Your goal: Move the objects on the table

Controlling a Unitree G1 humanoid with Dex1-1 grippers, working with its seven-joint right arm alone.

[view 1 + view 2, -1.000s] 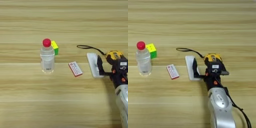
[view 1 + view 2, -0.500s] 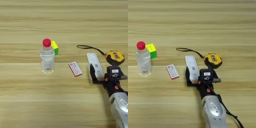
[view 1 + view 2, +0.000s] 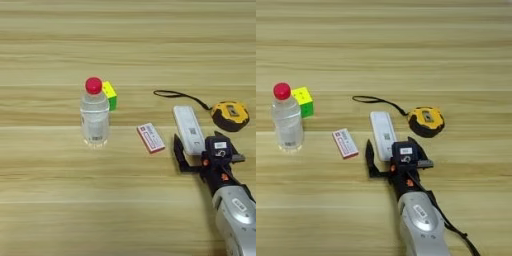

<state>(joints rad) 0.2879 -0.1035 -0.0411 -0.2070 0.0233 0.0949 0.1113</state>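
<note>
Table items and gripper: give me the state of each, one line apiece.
Bottle: upright, red cap on.
Puzzle cube: behind the bottle.
Red-and-white pack: lying flat.
White bar: flat, near end between gripper fingers.
Tape measure: strap trailing left.
Right gripper: open around the bar's end.

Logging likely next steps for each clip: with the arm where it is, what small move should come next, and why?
Probably a short advance so the right gripper straddles the long white remote-like bar. One black finger lies along the bar's left side near its close end, and the jaws look open. The yellow-black tape measure sits apart to the right.
</note>
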